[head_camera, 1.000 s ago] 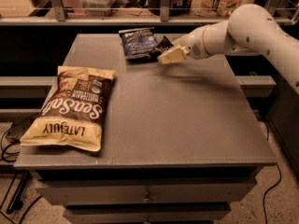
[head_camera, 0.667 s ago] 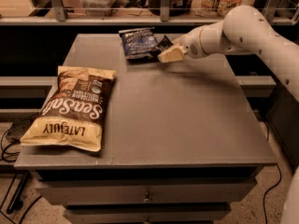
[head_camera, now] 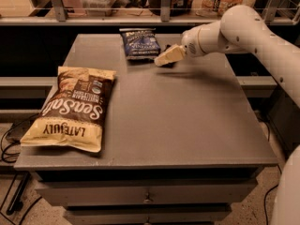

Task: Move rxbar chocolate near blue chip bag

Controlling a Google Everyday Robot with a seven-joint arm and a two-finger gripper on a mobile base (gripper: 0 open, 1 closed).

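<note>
1. Grey cabinet table (head_camera: 178, 121): flat top with drawer fronts (head_camera: 147, 198) below the front edge. It carries all the items listed here.

2. White robot arm (head_camera: 243, 27): enters from the right side and reaches leftward over the table's far right portion.

3. Late July "Sea Salt" chip bag (head_camera: 70, 107): brown and tan, lying flat on the left side of the top near the front edge. It lies well apart from all other items.

4. Blue chip bag (head_camera: 140, 43): dark blue with white lettering, lying flat at the far edge of the table, near its middle.

5. Gripper (head_camera: 164, 58): tan in colour, angled down and to the left, low over the top just beside the blue chip bag's right lower corner. Whether it is closed or apart cannot be told from this view.

6. Rxbar chocolate (head_camera: 165, 47): only a small dark sliver shows, directly behind the gripper and just beside the blue chip bag's right edge. The gripper covers the rest of it. Contact with the bag cannot be confirmed.
</note>
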